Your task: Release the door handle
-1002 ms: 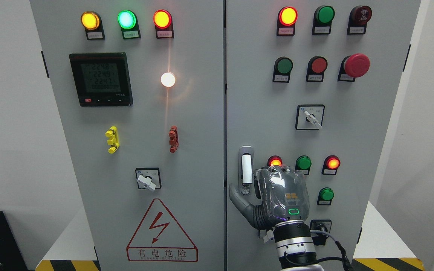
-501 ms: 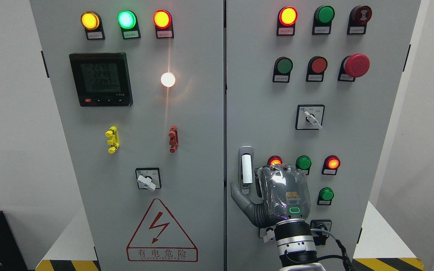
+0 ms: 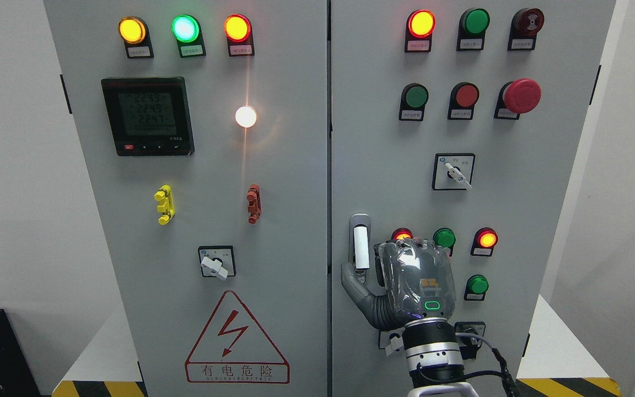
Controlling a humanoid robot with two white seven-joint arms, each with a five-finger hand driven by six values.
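Note:
The door handle [image 3: 360, 246] is a white upright lever in a grey recess at the left edge of the right cabinet door [image 3: 383, 138]. My right hand [image 3: 405, 281] comes up from the bottom edge, its back toward the camera, just right of and below the handle. Its thumb [image 3: 352, 278] is spread out to the left under the lever's lower end. The whole white lever shows, with nothing wrapped around it. The other fingers are mostly hidden behind the palm. The left arm does not show.
Lit red and unlit green lamps [image 3: 444, 238] sit just above and right of my hand, and a rotary switch [image 3: 469, 331] is by the wrist. An emergency stop button [image 3: 521, 95] is high on the right. The left door [image 3: 196, 165] carries a meter, lamps and a warning triangle.
My right hand has shifted slightly right and up. The thumb has slid in from the door's left edge toward the base of the handle. The handle has not moved.

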